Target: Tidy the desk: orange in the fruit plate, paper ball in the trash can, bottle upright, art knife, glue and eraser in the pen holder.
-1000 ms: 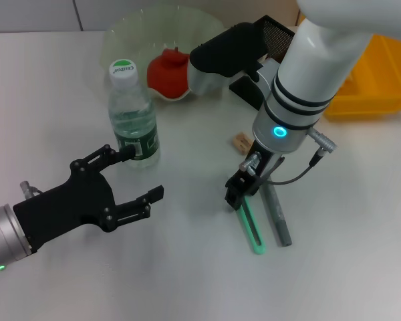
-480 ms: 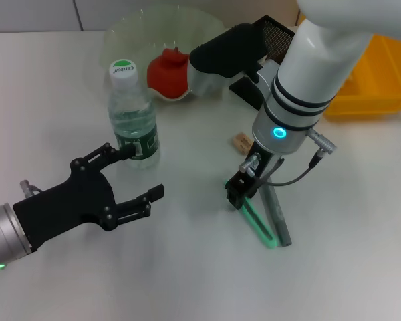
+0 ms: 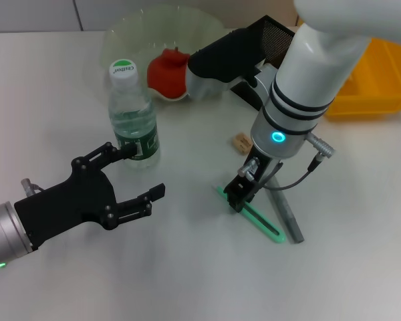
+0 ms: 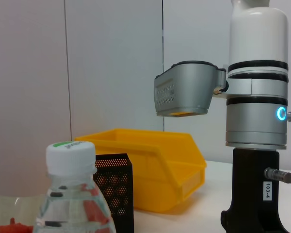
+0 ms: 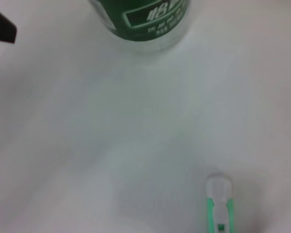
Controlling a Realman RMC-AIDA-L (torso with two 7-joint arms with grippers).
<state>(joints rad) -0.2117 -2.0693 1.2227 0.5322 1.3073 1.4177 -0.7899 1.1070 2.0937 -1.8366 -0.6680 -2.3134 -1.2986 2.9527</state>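
"Right gripper (image 3: 235, 198) first: is it gripping anything?"

"It is low over the far end of the green art knife (image 3: 252, 217), fingers pointed down at the table (image 3: 187, 267). From the head view I cannot tell whether they have closed on the knife or only bracket it. The knife lies flat, slanting away from the gripper, with a grey stick, probably the glue (image 3: 285, 215), just beside it."

"Why come in at the end?"

"My guess is that holding one end lets the knife hang lengthwise, which suits dropping it into the black mesh pen holder (image 3: 273, 37) behind the arm."

"And the arm's pose?"

"Forearm nearly vertical, wrist straight above the knife, blue ring light facing the camera."

"The left side?"

"Left gripper (image 3: 137, 175) hovers near the upright water bottle (image 3: 131, 120), fingers spread apart, holding nothing; one fingertip is close to the label."

"Anything else?"

"A small tan eraser (image 3: 240, 141) lies by the right arm, and a reddish fruit (image 3: 168, 73) sits in the clear plate (image 3: 127, 33)."
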